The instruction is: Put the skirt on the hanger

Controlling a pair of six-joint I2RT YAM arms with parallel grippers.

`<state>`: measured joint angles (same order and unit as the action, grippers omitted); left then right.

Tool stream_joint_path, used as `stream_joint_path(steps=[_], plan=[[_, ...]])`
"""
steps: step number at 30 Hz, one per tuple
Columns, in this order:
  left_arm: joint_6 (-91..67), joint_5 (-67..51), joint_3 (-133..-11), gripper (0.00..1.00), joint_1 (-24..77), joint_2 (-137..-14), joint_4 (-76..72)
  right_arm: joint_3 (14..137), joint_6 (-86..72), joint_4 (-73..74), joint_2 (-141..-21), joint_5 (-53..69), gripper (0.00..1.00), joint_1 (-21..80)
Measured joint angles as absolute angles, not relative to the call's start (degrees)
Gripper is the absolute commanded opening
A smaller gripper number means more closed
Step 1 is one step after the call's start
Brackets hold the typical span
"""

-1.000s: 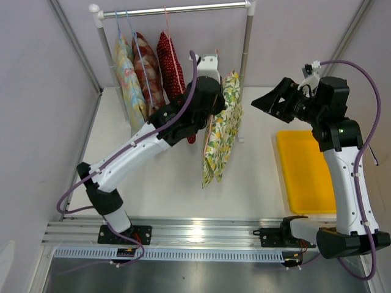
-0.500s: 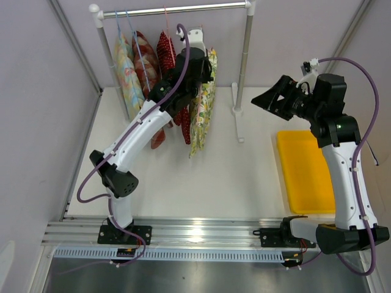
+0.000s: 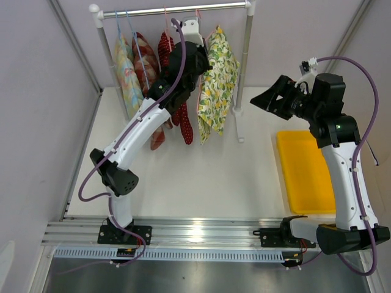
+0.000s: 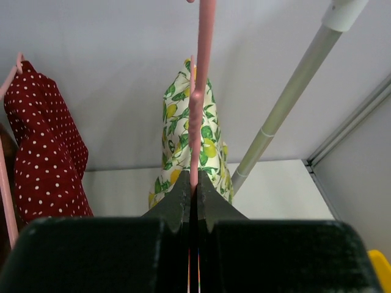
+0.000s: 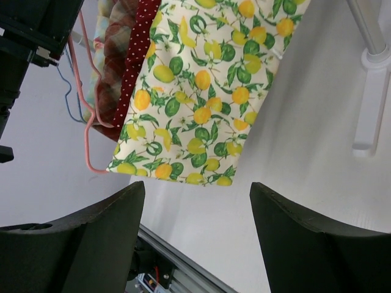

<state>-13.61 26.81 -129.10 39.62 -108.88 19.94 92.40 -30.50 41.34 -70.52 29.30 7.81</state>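
The lemon-print skirt [image 3: 218,82] hangs on the pink hanger [image 3: 198,105] just under the rack's rail, right of the red dotted garment. My left gripper [image 3: 205,54] is shut on the hanger's wire; in the left wrist view the pink hanger [image 4: 201,67] rises straight out of my closed left gripper [image 4: 193,193], with the skirt [image 4: 211,143] behind it. The hanger's hook reaches the rail; whether it rests on it I cannot tell. My right gripper [image 3: 264,93] hovers open to the right, empty. In its view the right gripper [image 5: 195,186] faces the skirt [image 5: 201,91] and the hanger [image 5: 89,141].
The rail [image 3: 153,10] also carries a red white-dotted garment [image 3: 166,47], a darker red garment [image 3: 144,61] and a pastel floral one [image 3: 125,70] on light-blue hangers [image 3: 129,27]. The rack's right post [image 3: 245,58] stands beside the skirt. A yellow tray [image 3: 305,174] lies at the right.
My left arm has carried the hanger and skirt up and back, from just in front of the rack to the rail beside the red garment. The right gripper has barely moved.
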Motion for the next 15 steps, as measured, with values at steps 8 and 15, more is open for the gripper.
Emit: stream_joint_path(steps=[8,15], plan=[[-11.46,27.0,-129.62,0.0,38.46,-112.51,12.43,92.4,-29.39,41.74,-70.61,28.71,0.76,8.16],[-10.7,27.29,-130.32,0.0,36.42,-116.46,9.58,92.4,-28.38,41.71,-71.42,28.23,0.75,8.69]])
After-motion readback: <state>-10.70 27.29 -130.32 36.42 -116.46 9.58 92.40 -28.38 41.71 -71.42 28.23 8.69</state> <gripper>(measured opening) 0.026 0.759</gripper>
